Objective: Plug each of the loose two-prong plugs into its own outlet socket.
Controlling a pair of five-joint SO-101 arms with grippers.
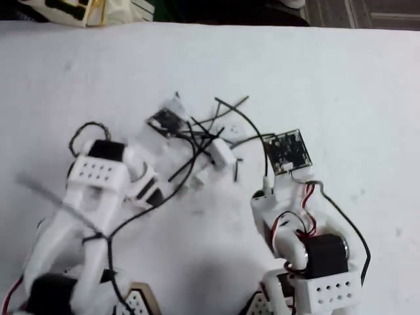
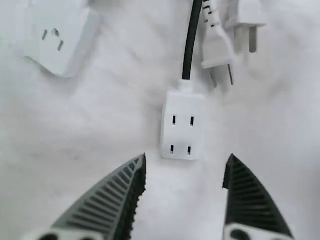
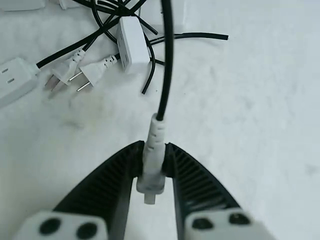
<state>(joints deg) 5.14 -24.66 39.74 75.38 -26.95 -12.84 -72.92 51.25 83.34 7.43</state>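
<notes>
the two-prong plug [image 3: 150, 170] is clamped by its body in the right arm's closed jaws over the tabletop [image 3: 260, 125], and should be turned prongs-first, square to the outlet socket [image 2: 182, 125] just ahead of the left arm's open, empty jaws.

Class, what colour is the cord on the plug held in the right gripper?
The cord is black, the plug white; right wrist view shows it best.

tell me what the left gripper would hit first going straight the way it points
Probably the white outlet block, lying straight ahead of the open left gripper; the loose plugs lie farther on.
</notes>
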